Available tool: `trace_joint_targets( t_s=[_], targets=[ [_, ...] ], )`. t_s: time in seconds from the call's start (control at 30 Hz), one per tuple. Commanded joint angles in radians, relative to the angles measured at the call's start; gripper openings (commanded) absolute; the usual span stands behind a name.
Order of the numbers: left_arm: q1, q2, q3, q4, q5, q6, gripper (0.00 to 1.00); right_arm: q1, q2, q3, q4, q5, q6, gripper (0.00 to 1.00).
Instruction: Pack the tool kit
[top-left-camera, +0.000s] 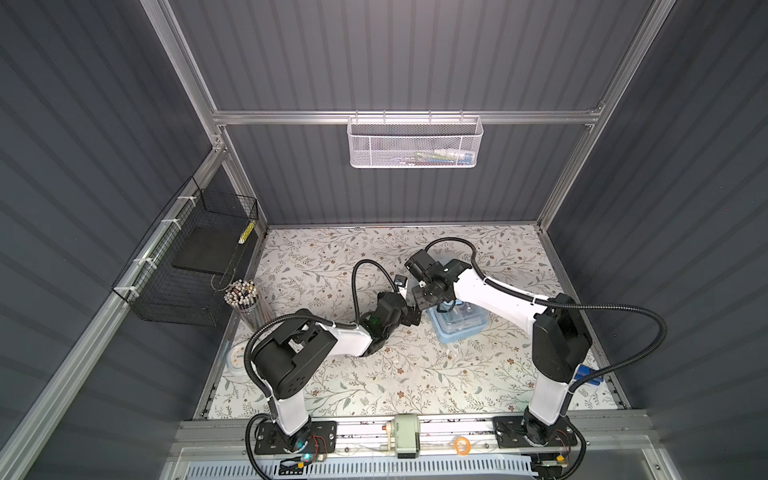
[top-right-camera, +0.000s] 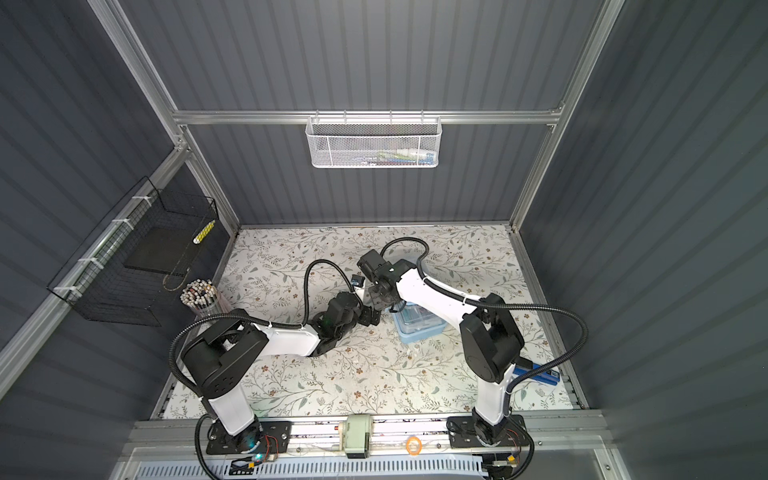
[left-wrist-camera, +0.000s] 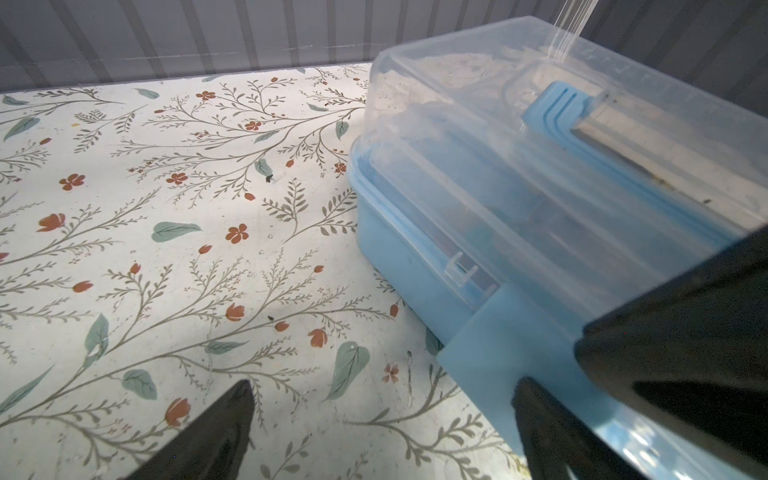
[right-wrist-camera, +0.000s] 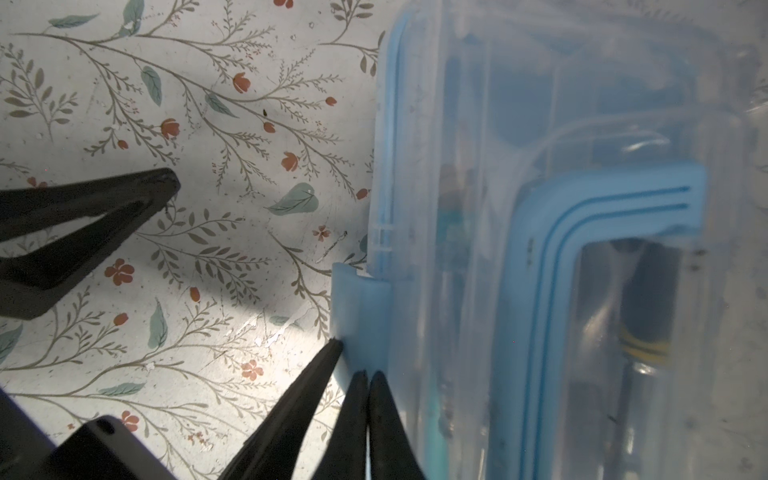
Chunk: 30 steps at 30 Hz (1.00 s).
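The tool kit (top-left-camera: 459, 328) (top-right-camera: 419, 328) is a light-blue box standing on the floral table right of centre. Its clear lid (left-wrist-camera: 540, 137) is down and the blue handle (right-wrist-camera: 582, 208) lies flat on it. A yellow-black banded tool (right-wrist-camera: 644, 349) shows through the lid. My left gripper (left-wrist-camera: 386, 382) (top-left-camera: 415, 316) is open beside the box's left side. One of its fingers (left-wrist-camera: 540, 419) rests against the blue latch (left-wrist-camera: 494, 353) (right-wrist-camera: 361, 316); the other hangs over bare table. My right gripper (right-wrist-camera: 368, 374) is shut, with its tips on the same latch at the lid's edge.
A white mesh basket (top-left-camera: 413, 143) hangs on the back wall. A black wire basket (top-left-camera: 187, 266) hangs on the left wall. A cup of pencils (top-left-camera: 243, 297) and a white dish (top-left-camera: 237, 357) sit at the table's left edge. A blue item (top-left-camera: 588, 376) lies at the right edge.
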Motion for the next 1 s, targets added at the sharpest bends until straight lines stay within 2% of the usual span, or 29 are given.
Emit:
trace_joint_targets(
  t_s=[0.0, 0.23, 0.43, 0.7, 0.97],
  targets=[
    [-0.002, 0.005, 0.030, 0.006, 0.015, -0.010, 0.98, 0.000, -0.042, 0.006, -0.037, 0.021, 0.013, 0.09],
    [-0.001, 0.014, 0.041, -0.003, 0.023, -0.007, 0.98, 0.002, -0.168, -0.033, 0.023, 0.038, 0.038, 0.10],
    [-0.001, 0.019, 0.046, -0.003, 0.029, -0.007, 0.98, -0.021, -0.252, -0.081, 0.040, 0.104, 0.036, 0.12],
    [-0.002, 0.036, 0.048, 0.003, 0.036, -0.013, 0.98, -0.141, -0.328, -0.244, 0.139, -0.003, 0.051, 0.12],
    [-0.001, 0.052, 0.043, 0.005, 0.034, -0.025, 0.98, -0.153, -0.286, -0.283, 0.160, -0.057, 0.052, 0.12]
  ],
)
